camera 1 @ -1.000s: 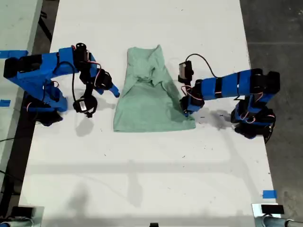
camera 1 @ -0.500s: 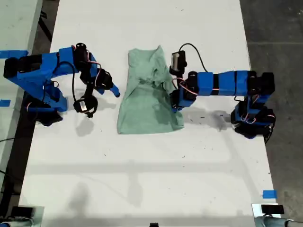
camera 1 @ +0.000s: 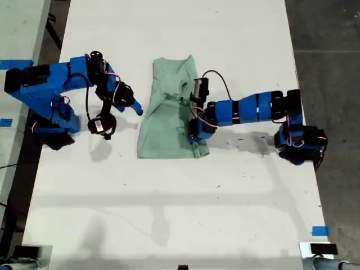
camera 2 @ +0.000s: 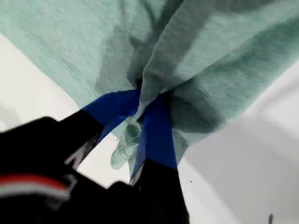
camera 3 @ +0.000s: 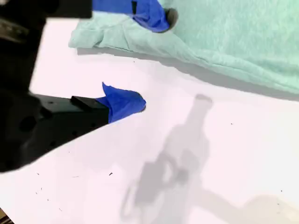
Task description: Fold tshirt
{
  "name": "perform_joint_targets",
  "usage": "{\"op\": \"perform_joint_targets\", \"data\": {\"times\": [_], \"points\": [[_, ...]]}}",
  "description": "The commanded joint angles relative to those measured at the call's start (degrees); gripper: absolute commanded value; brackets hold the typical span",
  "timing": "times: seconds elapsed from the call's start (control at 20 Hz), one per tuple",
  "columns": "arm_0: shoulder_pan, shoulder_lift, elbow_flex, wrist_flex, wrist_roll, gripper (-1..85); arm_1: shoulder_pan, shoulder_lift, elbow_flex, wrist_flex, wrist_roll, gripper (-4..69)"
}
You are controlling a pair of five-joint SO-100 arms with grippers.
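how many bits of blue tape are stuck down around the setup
3 show. One blue tape piece on the white table near the exterior view's lower right; two more on the neighbouring surface at that view's left edge. The arms may hide others.

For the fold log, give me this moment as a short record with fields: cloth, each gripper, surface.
cloth: pale mint-green tshirt, lying partly folded on the table, one side edge lifted and carried over the rest
first gripper: my first gripper shut on a bunched fold of the tshirt, over the shirt's side toward the exterior view's right
second gripper: my second gripper open, holding nothing, beside the shirt's edge toward the exterior view's left
surface: white table
fold state: not yet finished
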State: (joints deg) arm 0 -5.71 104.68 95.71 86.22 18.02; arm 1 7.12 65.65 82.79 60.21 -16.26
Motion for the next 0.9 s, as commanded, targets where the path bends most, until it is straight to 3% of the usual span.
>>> {"op": "perform_joint_targets", "data": {"times": [0.0, 0.1, 0.3, 0.4, 0.6, 0.85], "points": [[0.44, 0.26, -0.62, -0.44, -0.44, 20.2, -0.44, -1.67, -0.79, -3.60, 1.58, 25.8], [0.62, 0.26, -0.62, -0.44, -0.44, 20.2, -1.32, -0.26, -1.49, -0.70, 2.29, 36.5], [0.79, 0.26, -0.62, -0.26, -0.44, 20.2, -3.78, 3.52, -9.76, 14.77, 3.60, 37.4], [0.88, 0.35, -0.79, 0.09, -0.44, 20.1, -4.92, 8.17, -11.69, 19.42, 3.78, 37.6], [2.02, 0.62, -1.49, 0.97, -1.05, 20.1, -5.36, 18.37, -11.07, 25.14, 3.78, 37.6], [4.22, 0.44, -3.43, 1.41, -3.08, 21.2, -3.34, 27.33, -3.60, 27.07, 2.99, 38.7]]}}
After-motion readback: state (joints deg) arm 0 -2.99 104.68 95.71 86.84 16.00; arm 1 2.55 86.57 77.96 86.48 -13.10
